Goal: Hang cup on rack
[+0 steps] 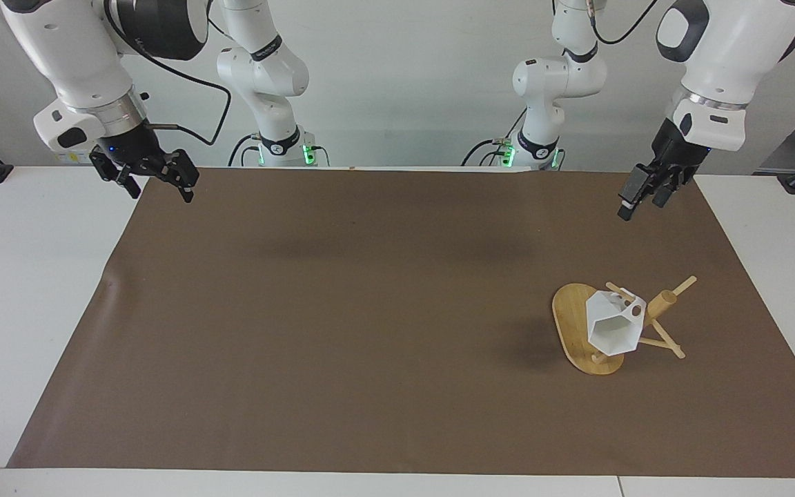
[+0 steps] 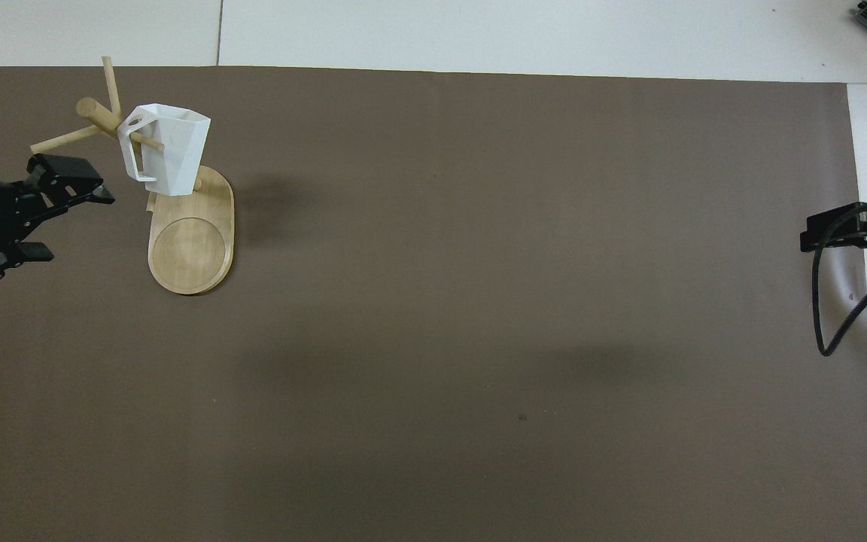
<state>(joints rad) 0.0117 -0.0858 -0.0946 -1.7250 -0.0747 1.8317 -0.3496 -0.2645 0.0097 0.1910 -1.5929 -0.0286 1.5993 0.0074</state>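
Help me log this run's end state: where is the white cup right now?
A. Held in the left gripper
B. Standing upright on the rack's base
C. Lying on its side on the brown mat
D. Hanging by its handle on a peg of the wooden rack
D: the cup hangs with a peg through its handle on the rack, clear of the base, and both the left gripper and the right gripper are away from it and empty.
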